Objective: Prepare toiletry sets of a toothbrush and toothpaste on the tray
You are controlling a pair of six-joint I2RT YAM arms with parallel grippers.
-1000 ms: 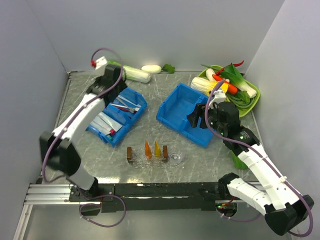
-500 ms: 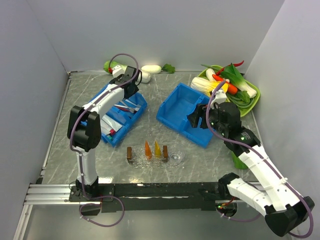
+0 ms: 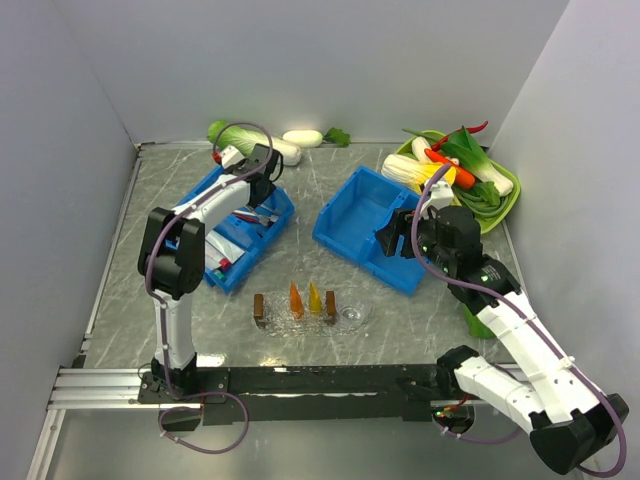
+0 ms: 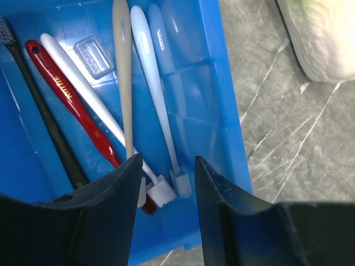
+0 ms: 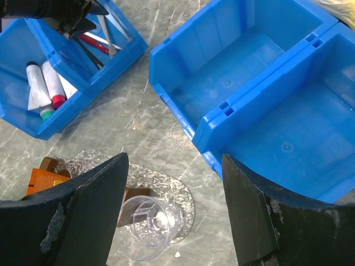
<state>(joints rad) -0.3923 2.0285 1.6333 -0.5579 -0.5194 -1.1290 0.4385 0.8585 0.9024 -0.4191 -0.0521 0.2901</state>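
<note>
Toothbrush (image 4: 122, 66), pale grey, not yet picked: lying among several others in the far compartment of the left blue bin (image 3: 235, 240), bristle ends toward the bin wall at the bottom of the left wrist view. Left gripper (image 4: 165, 166) hanging low over those ends, jaws parted to a middling gap, pinching nothing; two white brush heads showing in the gap. Toothpaste tubes (image 5: 47, 86) untouched in the nearer compartment of the same bin.

Tray (image 5: 176, 194) on the table, between the bins and the arm bases, well apart from the toothbrush. Carrying a clear cup (image 5: 145, 226) at one end and a few small brown and orange pieces (image 3: 295, 300), hard to identify. No toothbrush or tube seen on it, so, by the look of it, no set laid out yet.

Right gripper (image 5: 173, 160) hovering over the right side of the right blue bin (image 5: 266, 111), jaws wide, holding nothing.

Judged as the very start: first grasp of a toothbrush about to be made, at most. Left to do: closing on one brush, carrying it to the tray, fetching a tube to lie beside it, then repeating for further sets.
</note>
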